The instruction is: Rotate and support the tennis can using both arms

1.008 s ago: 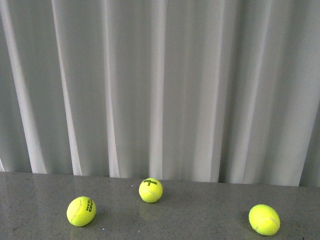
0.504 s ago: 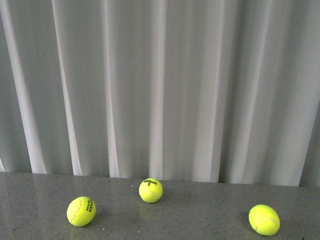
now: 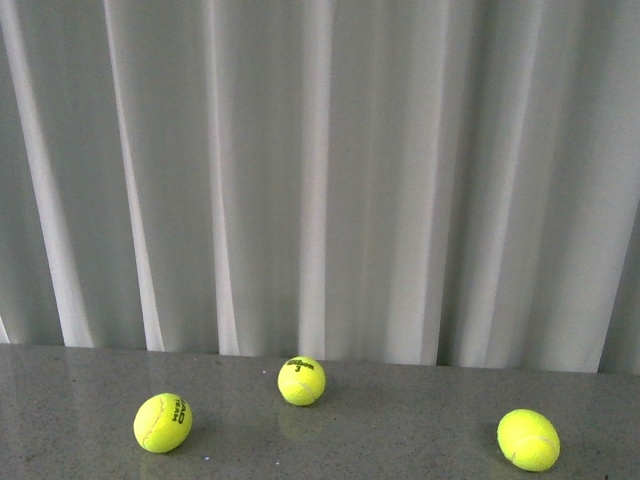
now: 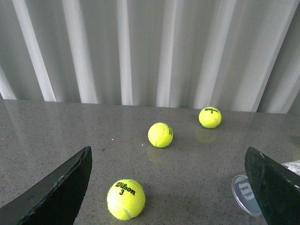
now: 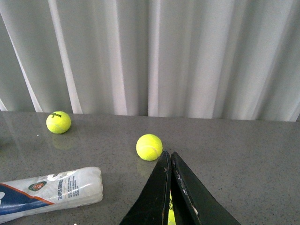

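Left wrist view: tennis can (image 4: 244, 193) mostly out of sight. Only round end with logo shows, rest behind one finger of left tool (image 4: 168, 152) and past picture edge. Both fingers cut by lower edge. Right wrist view: can cut by picture edge, label's small print unreadable. Yellow-green sliver (image 5: 168, 216) in slit of right tool (image 5: 170, 153) — too little shows to identify.

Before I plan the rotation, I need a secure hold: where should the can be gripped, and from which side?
Grip the can across its mid-body, from above: it lies on its side, so the round wall is exposed. The open left gripper looks suited.
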Available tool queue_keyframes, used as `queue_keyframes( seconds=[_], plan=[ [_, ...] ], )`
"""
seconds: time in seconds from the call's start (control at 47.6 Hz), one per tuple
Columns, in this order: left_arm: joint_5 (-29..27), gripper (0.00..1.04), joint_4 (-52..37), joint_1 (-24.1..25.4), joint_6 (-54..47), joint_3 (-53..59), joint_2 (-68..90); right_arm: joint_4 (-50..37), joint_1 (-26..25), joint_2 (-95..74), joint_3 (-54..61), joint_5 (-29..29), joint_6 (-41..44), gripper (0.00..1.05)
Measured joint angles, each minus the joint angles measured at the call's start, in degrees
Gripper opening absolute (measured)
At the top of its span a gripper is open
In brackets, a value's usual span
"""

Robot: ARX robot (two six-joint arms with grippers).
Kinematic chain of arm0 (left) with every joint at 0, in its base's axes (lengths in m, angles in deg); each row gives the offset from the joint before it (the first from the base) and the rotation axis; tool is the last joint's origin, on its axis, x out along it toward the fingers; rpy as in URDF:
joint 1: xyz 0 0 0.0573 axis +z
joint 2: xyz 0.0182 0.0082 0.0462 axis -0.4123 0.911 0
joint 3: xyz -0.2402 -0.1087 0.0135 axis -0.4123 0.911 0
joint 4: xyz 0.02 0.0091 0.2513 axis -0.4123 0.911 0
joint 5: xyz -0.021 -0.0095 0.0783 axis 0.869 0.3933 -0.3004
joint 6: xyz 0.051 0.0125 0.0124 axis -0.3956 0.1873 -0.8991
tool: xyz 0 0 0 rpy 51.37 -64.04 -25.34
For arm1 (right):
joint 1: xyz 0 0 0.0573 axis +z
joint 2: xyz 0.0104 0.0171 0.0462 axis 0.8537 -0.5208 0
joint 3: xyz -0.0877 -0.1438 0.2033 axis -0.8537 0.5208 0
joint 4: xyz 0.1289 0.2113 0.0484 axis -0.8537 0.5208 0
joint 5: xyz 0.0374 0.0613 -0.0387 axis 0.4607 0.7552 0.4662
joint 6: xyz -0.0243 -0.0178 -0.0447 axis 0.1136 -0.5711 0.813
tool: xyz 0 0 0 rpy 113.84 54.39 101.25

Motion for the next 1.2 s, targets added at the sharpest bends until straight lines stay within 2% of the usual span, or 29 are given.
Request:
queue_keyframes(
  seconds=[0.462,0.546,0.714,0.798,0.924,1.029,1.197],
  plan=[
    [0.00,0.98,0.00,0.00,0.00,0.00,0.00,6.69,0.00,6.71,0.00,0.00,0.00,0.03],
    [0.00,0.98,0.00,0.00,0.00,0.00,0.00,15.47,0.00,13.38,-0.02,0.07,0.02,0.03],
    [0.00,0.98,0.00,0.00,0.00,0.00,-0.04,16.44,0.00,16.06,-0.02,0.04,0.02,0.03],
    [0.00,0.98,0.00,0.00,0.00,0.00,0.00,16.44,0.00,16.06,-0.02,0.04,0.04,0.14],
    [0.00,0.98,0.00,0.00,0.00,0.00,-0.02,16.44,0.00,16.11,-0.02,0.04,0.04,0.35],
    [0.00,0.98,0.00,0.00,0.00,0.00,-0.02,16.44,0.00,16.11,-0.02,0.04,0.04,0.60],
    [0.00,0.98,0.00,0.00,0.00,0.00,-0.02,16.44,0.00,16.11,-0.02,0.04,0.04,0.86]
  ],
)
